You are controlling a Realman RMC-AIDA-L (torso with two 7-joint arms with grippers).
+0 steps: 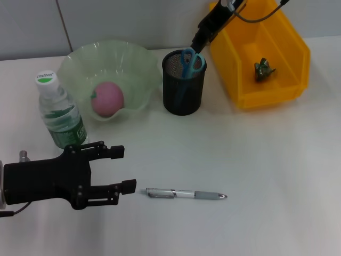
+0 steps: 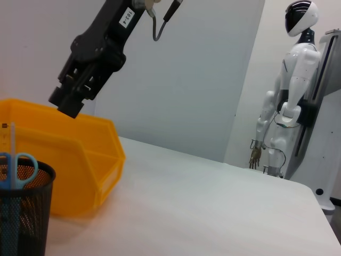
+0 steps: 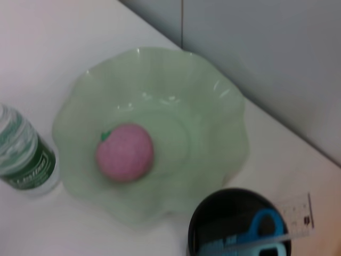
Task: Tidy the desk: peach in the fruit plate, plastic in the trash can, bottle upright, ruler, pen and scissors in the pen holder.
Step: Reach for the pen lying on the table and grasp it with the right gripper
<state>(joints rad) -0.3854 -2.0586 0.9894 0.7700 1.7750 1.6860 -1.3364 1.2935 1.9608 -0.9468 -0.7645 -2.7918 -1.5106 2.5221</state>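
One item left: pen (image 1: 186,194) lies flat on the tabletop (image 1: 266,160), well in front of the pen holder (image 1: 183,85) with scissors (image 1: 191,61) and ruler (image 3: 277,226) inside; peach (image 1: 107,98) in fruit plate (image 1: 85,58), plastic (image 1: 263,70) in trash can (image 1: 290,90), bottle (image 1: 59,112) upright; left gripper (image 1: 127,169) beside pen, jaws open, empty; right gripper (image 1: 197,44) above holder, jaws unclear.

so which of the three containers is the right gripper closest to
The pen holder: the right gripper hangs just above its far rim, over the scissors. The trash can and fruit plate lie to either side.
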